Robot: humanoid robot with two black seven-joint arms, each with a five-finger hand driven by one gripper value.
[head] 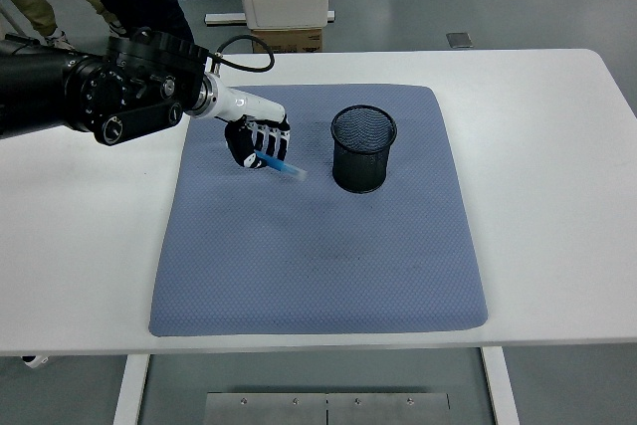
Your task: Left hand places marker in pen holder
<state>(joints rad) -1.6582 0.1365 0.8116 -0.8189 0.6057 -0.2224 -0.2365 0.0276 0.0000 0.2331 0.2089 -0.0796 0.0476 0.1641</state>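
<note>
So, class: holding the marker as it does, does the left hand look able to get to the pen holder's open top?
Probably yes. The left hand grips the blue marker just left of the black mesh pen holder, with only bare blue mat between them. The holder stands upright, and nothing shows in or over its open top.

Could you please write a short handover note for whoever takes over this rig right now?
Left hand: shut on the marker, held above the blue mat, left of the pen holder.
Right hand: not in view.
Pen holder: upright on the mat, nothing visible in it.
Done: marker picked up.
Left: carry it right, over the holder's mouth, and drop it in.
</note>
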